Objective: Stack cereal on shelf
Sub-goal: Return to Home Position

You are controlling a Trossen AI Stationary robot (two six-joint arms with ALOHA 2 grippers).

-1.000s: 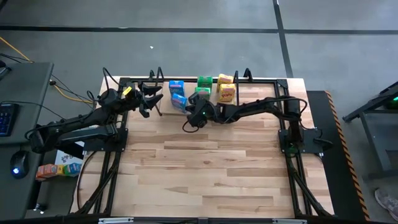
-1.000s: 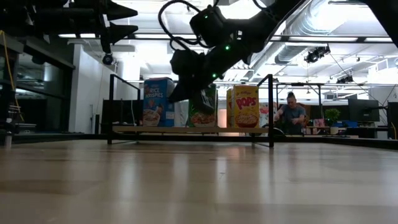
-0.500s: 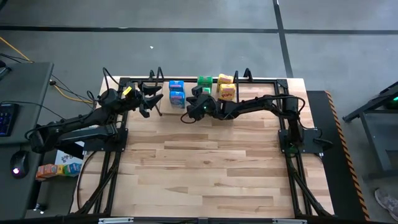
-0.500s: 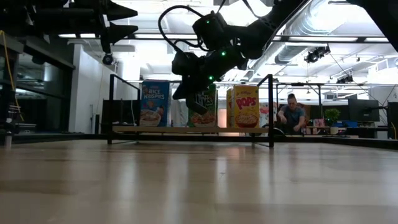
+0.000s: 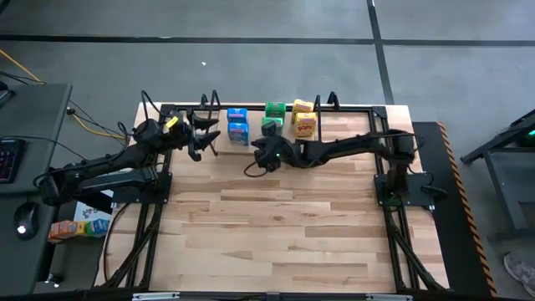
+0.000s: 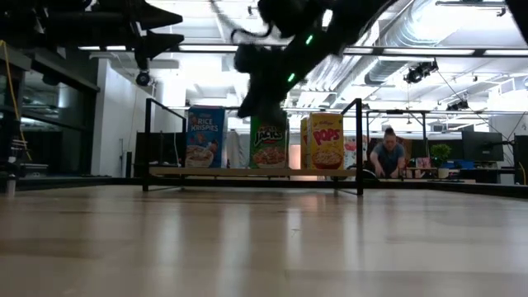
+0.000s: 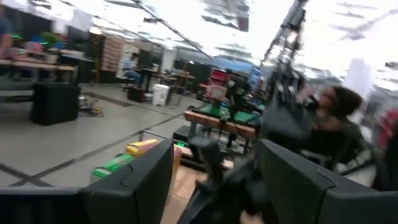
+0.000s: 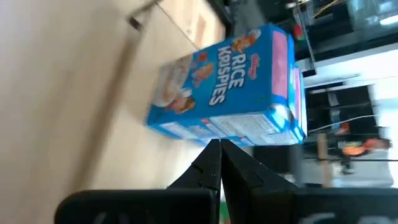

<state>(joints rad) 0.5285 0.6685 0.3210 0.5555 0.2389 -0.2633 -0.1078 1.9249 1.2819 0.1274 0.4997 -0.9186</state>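
Note:
Six mini cereal boxes stand on the shelf (image 6: 231, 172), a pale plank between black wire hoops along the table's far edge. In the high view they sit in pairs: blue (image 5: 238, 131), green (image 5: 272, 124) and yellow-orange (image 5: 305, 124). The low view shows the blue Rice Krispies box (image 6: 205, 137), a green box (image 6: 268, 145) and the yellow Pops box (image 6: 326, 142) upright on their bases. My right gripper (image 5: 261, 150) hangs in front of and above the green boxes, shut and holding nothing (image 8: 219, 152). My left gripper (image 5: 209, 134) waits open at the shelf's left end (image 7: 214, 183).
The black wire hoop uprights (image 6: 359, 144) stand at both shelf ends. The plank tabletop (image 5: 276, 226) stretches toward the near edge. A person sits at a desk in the room behind (image 6: 386, 153). Small boxes lie off the table at left (image 5: 79, 226).
My right gripper went toward the shelf at the green boxes, then drew back toward the near edge and rose. The front blue box, skewed a second ago, now stands a little farther back and square on the shelf.

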